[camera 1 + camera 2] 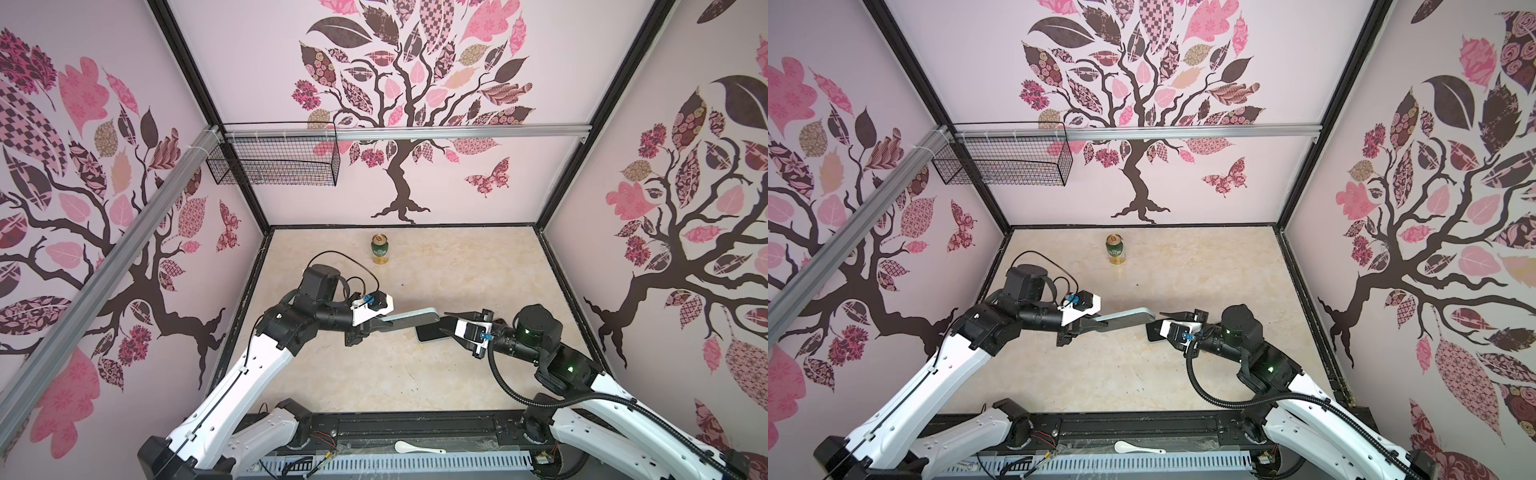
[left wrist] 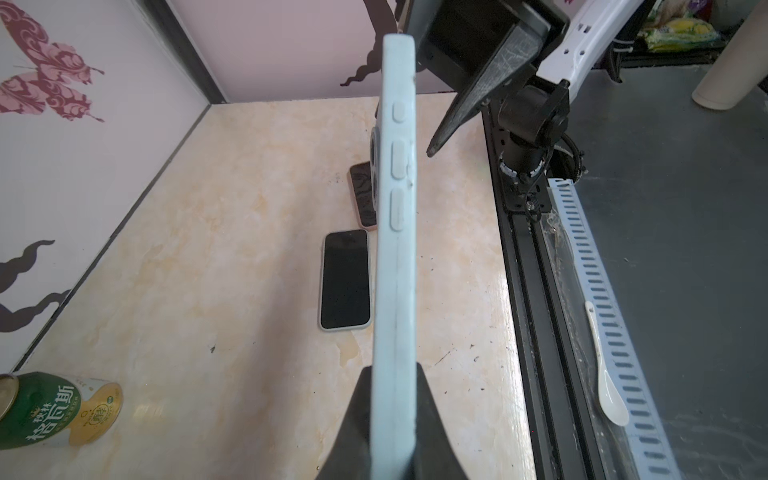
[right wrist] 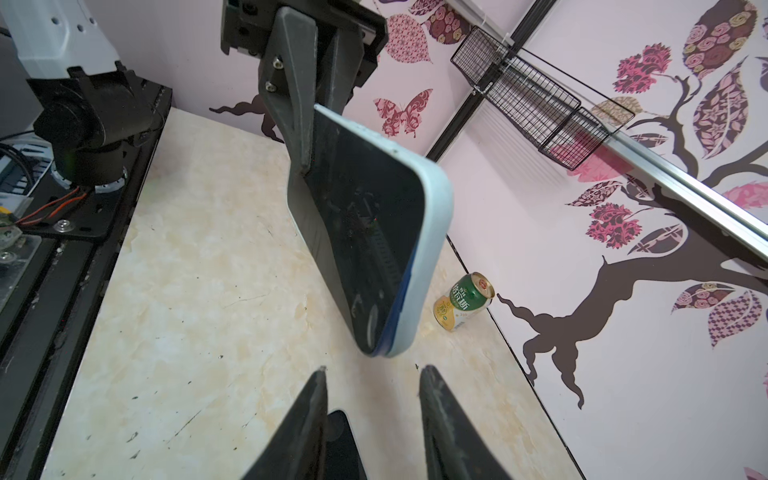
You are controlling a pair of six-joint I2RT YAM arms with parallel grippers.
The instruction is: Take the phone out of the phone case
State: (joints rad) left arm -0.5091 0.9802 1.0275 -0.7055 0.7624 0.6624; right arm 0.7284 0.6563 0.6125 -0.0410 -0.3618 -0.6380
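Closest in: my left fingers [image 1: 380,323] are pinched tight on the phone case [image 2: 395,249], one across its back and one across the glass at one end. That leaves the whole thing sticking out in the air above the worktop [image 1: 457,270], free end aimed at my right fingers [image 3: 434,399]. Those are parted a moderate way and holding nothing, tips just short of the case's free corner. The phone [image 3: 365,232] sits inside the case with its dark screen showing. A strip of darker blue edge peeks out at that corner, so I reckon it's starting to pop loose there. Gripping one end leaves the other free for peeling, which I guess is the point. Down under my right fingers two other phones lie flat, a grey-cased phone [image 2: 345,286] and a pink-edged phone [image 2: 362,195] just past it. Well beyond both sets of tips a green can [image 1: 380,249] stands alone on the pale marbled top, and higher up a wire basket [image 1: 274,160] hangs on the pink tree-patterned walls.
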